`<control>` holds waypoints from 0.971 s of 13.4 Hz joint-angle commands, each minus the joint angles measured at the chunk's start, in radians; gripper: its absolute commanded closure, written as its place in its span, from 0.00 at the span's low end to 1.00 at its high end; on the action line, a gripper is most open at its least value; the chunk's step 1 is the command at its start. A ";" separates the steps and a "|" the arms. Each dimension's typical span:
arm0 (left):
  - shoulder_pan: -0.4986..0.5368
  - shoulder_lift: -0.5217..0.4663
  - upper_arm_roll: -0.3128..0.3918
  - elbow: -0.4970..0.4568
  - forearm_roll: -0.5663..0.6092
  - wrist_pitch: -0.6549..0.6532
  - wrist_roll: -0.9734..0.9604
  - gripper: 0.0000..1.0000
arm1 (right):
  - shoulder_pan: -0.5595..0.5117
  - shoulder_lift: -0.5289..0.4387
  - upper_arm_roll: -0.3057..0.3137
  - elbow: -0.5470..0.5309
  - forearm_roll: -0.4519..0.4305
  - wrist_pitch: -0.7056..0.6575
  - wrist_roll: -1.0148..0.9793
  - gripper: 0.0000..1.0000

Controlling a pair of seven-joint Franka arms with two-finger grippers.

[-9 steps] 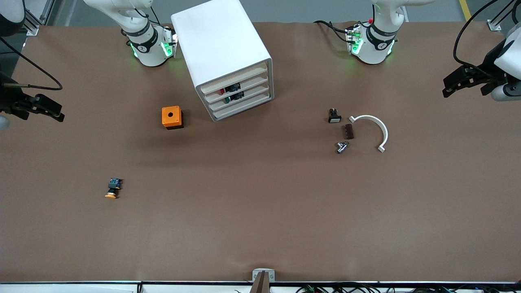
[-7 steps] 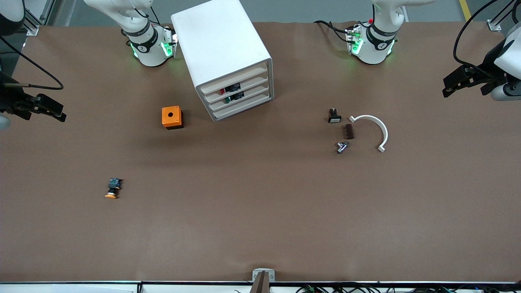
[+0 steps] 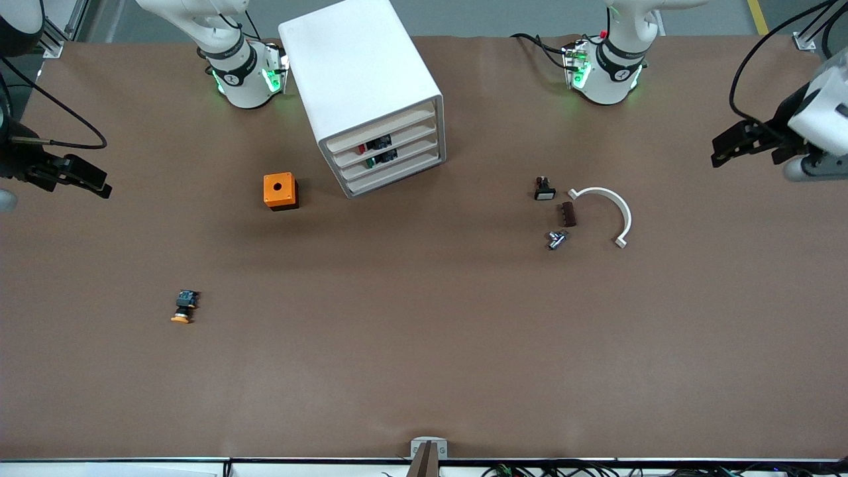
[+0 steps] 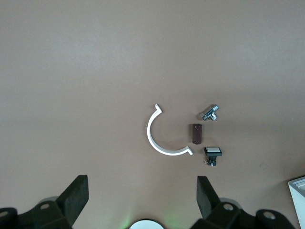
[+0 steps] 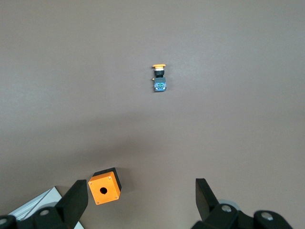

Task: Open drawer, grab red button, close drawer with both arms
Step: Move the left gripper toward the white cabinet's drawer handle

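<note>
A matte brown sheet covers the desk (image 3: 424, 344), with grey floor showing along the edge where the arms' bases stand. A smooth white boxy cabinet (image 3: 358, 86) sits between those bases, its four shallow drawers all pushed in. The drawer (image 3: 383, 140) second from the top holds the button (image 3: 363, 148), its red cap just visible through the slot (a green-capped one lies in the drawer below). An orange box (image 3: 280, 191) with a round hole stands beside the cabinet, and an orange-capped button (image 3: 183, 307) lies nearer the camera. Toward the left arm's end lie a white curved bracket (image 3: 613, 212), a brown block (image 3: 567, 214), a metal fitting (image 3: 556, 239) and a black switch (image 3: 544, 189).

Since half a second ago, the left claw (image 3: 739, 142) has shifted slightly toward the cabinet; the right claw (image 3: 79, 177) has barely edged inward. Both hang released, holding nothing.
</note>
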State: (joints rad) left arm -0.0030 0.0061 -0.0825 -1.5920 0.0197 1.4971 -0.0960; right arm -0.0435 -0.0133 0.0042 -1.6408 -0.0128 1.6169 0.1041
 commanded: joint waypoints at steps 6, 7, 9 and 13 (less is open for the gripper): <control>-0.118 0.271 -0.053 0.064 -0.024 0.169 -0.244 0.00 | -0.009 0.007 0.002 0.012 0.011 -0.060 0.034 0.00; -0.139 0.303 -0.053 0.066 -0.023 0.170 -0.305 0.00 | -0.007 0.007 0.002 0.012 0.016 -0.077 0.063 0.00; -0.190 0.388 -0.054 0.102 -0.039 0.170 -0.414 0.00 | 0.002 0.007 0.007 0.010 0.017 -0.078 0.181 0.00; -0.284 0.495 -0.054 0.138 -0.079 0.172 -0.751 0.00 | 0.065 0.007 0.007 0.010 0.020 -0.086 0.402 0.00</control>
State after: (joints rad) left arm -0.2508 0.4426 -0.1418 -1.5118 -0.0294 1.6825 -0.7122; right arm -0.0073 -0.0102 0.0090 -1.6413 -0.0056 1.5475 0.3970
